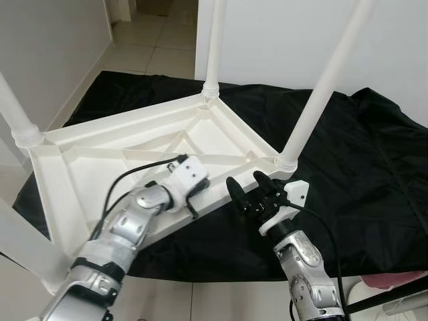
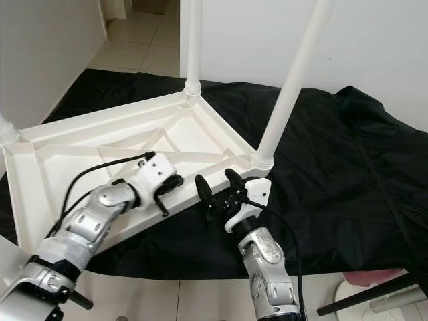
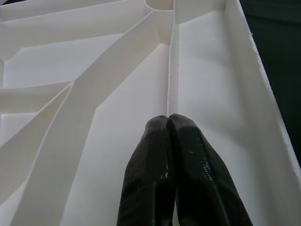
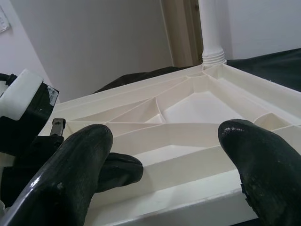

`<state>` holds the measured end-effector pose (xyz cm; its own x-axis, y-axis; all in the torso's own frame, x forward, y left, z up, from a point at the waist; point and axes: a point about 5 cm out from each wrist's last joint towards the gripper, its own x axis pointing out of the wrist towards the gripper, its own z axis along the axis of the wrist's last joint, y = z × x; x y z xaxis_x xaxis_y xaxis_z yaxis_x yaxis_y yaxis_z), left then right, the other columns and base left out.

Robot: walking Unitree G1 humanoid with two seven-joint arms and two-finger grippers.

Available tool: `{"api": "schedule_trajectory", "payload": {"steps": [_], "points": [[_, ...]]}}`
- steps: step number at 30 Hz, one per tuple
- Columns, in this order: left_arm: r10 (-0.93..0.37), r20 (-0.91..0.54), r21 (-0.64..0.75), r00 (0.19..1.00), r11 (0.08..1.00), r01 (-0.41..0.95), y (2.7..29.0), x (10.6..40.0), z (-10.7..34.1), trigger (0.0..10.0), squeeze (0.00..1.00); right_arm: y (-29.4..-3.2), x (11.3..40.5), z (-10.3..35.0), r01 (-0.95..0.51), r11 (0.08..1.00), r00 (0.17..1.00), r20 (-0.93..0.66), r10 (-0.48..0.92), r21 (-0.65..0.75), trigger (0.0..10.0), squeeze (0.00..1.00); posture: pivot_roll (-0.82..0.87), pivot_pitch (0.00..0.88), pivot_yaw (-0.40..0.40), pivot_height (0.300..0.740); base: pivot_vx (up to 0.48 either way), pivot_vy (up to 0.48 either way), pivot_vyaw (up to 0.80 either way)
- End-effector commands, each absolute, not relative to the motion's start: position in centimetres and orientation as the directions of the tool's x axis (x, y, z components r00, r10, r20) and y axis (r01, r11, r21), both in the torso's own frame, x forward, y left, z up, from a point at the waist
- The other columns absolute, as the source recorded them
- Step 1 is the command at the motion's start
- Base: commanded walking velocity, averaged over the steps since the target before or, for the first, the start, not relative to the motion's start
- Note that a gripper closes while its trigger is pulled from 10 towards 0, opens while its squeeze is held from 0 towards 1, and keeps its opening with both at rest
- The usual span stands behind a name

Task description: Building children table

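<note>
A white plastic children's table [image 1: 167,144] lies upside down on a black sheet [image 1: 361,174] spread over a work table [image 1: 150,50], its ribbed underside up and screwed-in legs [image 1: 319,90] rising past the frame's top. The left claw [image 3: 168,141], pressed shut, rests inside the near rim; the right claw [image 1: 249,188] is spread open just beside that edge, below a white wall [image 1: 281,33].

A black cloth [image 1: 354,174] lies spread over a work table on the pale tiled floor [image 1: 144,50], reaching from the near centre to the far right. A white wall [image 1: 281,40] stands beyond it, and another white wall [image 1: 47,53] runs along the left. Between them the tiles run on into a far passage. Even, soft light.
</note>
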<state>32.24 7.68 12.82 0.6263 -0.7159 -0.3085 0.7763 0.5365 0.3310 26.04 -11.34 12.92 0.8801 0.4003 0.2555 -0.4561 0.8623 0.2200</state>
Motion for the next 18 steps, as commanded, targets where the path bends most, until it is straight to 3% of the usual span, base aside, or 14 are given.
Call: {"api": "schedule_trajectory", "payload": {"steps": [1, 12, 13, 18], "points": [[-0.715, -0.334, 0.337, 0.615, 0.518, 0.786, 7.1, 32.2, 12.4, 10.0, 0.00, -11.9, 26.1, 12.8, -0.431, 0.877, 0.892, 0.252, 0.376, 0.214, 10.0, 0.00, 0.00, 0.007, -0.051, 0.740, 0.000, 0.000, 0.00], [-0.680, -0.268, 0.310, 0.682, 0.610, 0.729, 9.9, 33.5, 14.6, 10.0, 0.00, -12.6, 26.3, 13.2, -0.391, 0.890, 0.903, 0.283, 0.323, 0.233, 10.0, 0.00, 0.00, 0.008, -0.051, 0.740, 0.000, 0.000, 0.00], [-0.670, -0.258, 0.297, 0.696, 0.631, 0.717, 10.4, 33.7, 14.9, 10.0, 1.00, -12.8, 26.5, 13.3, -0.382, 0.894, 0.905, 0.290, 0.310, 0.236, 10.0, 0.00, 0.00, 0.008, -0.053, 0.740, 0.000, 0.000, 0.00], [-0.656, -0.235, 0.264, 0.717, 0.667, 0.697, 11.5, 33.9, 15.7, 10.0, 1.00, -13.6, 26.8, 13.6, -0.346, 0.907, 0.915, 0.298, 0.271, 0.239, 10.0, 0.00, 0.00, 0.008, -0.055, 0.740, 0.000, 0.000, 0.00]]}}
